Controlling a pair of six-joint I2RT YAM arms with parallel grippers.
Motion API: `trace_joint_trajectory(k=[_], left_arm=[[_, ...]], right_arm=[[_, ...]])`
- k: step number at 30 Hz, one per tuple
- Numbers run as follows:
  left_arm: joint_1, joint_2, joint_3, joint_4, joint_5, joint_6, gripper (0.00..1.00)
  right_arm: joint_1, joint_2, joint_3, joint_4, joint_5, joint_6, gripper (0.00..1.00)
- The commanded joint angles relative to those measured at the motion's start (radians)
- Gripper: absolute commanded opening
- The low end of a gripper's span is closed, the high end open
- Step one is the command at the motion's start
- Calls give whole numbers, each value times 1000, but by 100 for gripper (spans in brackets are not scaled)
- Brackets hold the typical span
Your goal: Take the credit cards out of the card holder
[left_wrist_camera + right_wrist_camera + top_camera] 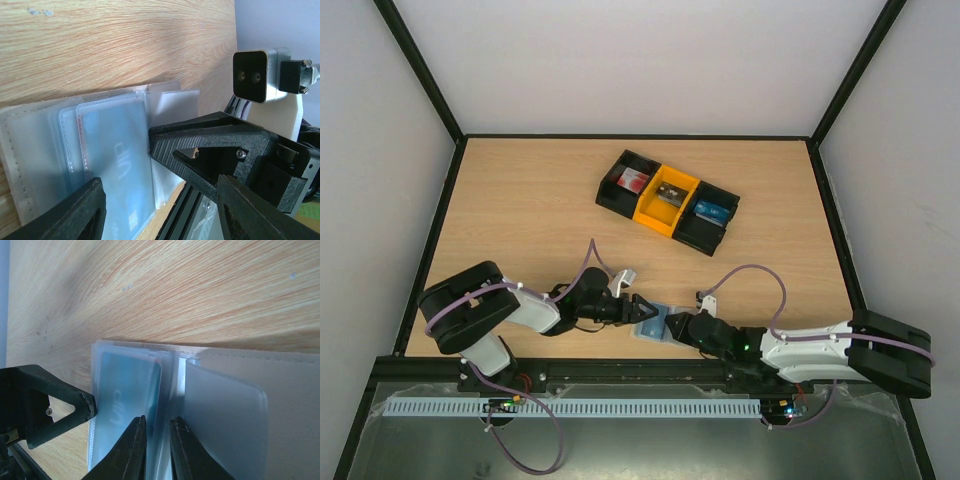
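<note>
The card holder [651,330] lies flat on the wood-grain table [520,220] at its near edge, between the two arms. It is a soft, translucent, pale grey-blue plastic sleeve with stitched borders and several overlapping pockets with rounded corners. One credit card [117,160] sits fully inside a pocket. It is a thin, rigid blue rectangle with pale lettering, and it looks dulled through the frosted plastic. The left gripper [641,308] is at the sleeve's left edge with its black, wedge-shaped jaws set well apart and nothing between them. In the right wrist view, the tip of one jaw hovers over the sleeve's border. The right gripper [672,325] meets the holder from the opposite side. Its two dark, tapered fingers [132,450] are drawn close together, leaving only a narrow slot. A pale leaf of the sleeve's plastic stands in that slot, just beside the pocket with the card, but the jaws are not yet closed on the holder (nor on the card itself). Well apart, towards the far side of the table, a three-compartment tray [646,213] lies at an angle. Its outer bins are black and its middle bin is yellow, all rigid with square walls, and each holds a small item.
</note>
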Motion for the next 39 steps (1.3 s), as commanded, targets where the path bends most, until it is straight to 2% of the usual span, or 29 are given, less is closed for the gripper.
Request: trace_joint_trajectory(k=[1,9,22,39], left_arm=[[-3,-22,3,11,-2,19,62],[-3,-126,55,-245,-100,126,58],[-4,-82,48,-156,-38,102,59],[-2,-92,44,-187,-53,113,62]], right_arm=[[-1,-35,21,-105,0,-5,16],[-1,-112,58,-156,8,-13,17],[-1,0,70,-103,11,-11,17],[-1,82,42,-143,-1,5,8]])
